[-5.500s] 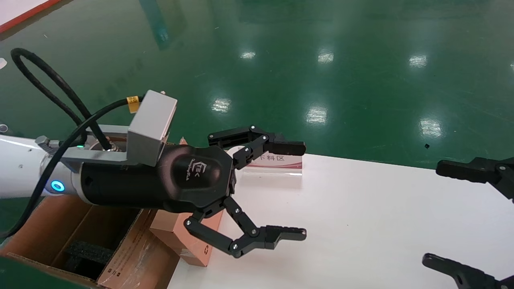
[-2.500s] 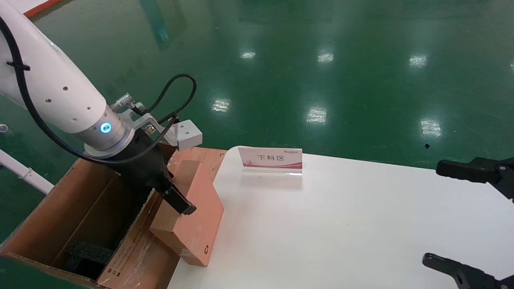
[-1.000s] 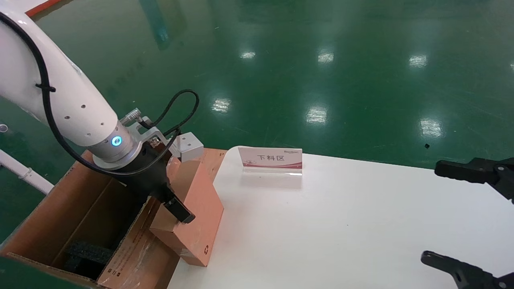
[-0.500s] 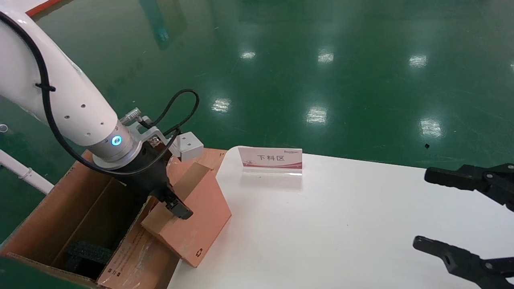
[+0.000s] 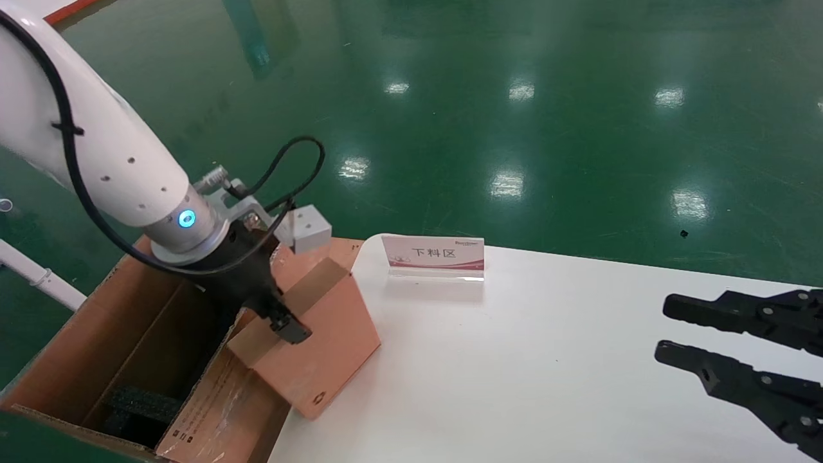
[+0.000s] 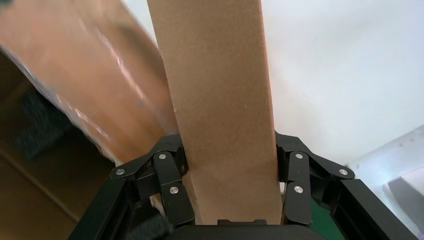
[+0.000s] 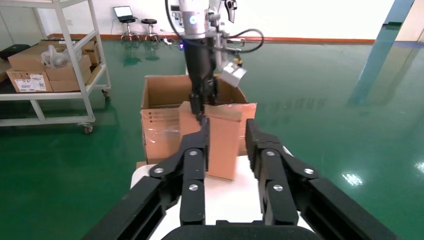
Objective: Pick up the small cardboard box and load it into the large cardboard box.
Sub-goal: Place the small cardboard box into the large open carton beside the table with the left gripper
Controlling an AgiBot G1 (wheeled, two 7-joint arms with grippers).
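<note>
Left gripper (image 5: 283, 325) clamped on the small cardboard box (image 5: 321, 334), fingers squeezing its two broad faces; left wrist view shows the box's narrow edge (image 6: 220, 100) running between both finger linkages. Box is tilted, one corner down near the left edge of the white table (image 5: 546, 360), upper end raised toward the gripper; whether that low corner touches the table or hangs just off it, cannot tell. Small recycling mark sits near the low near corner of the box

Large cardboard box (image 5: 96, 341) stands open just left of the table on the green floor (image 5: 450, 96); its near taped flap (image 5: 218, 411) leans against the table edge right below the small box. Black foam block (image 5: 138, 405) inside the carton at the near end. Small box is over the flap and table edge, not inside the carton

Right gripper (image 5: 669, 331) is over the right side of the table, well apart from the boxes, holding nothing, fingers spread a little with a gap between them; right wrist view shows the same gap (image 7: 226, 132), looking toward the boxes

Acrylic sign stand (image 5: 434, 254) with red and white card sits at the far edge of the table
</note>
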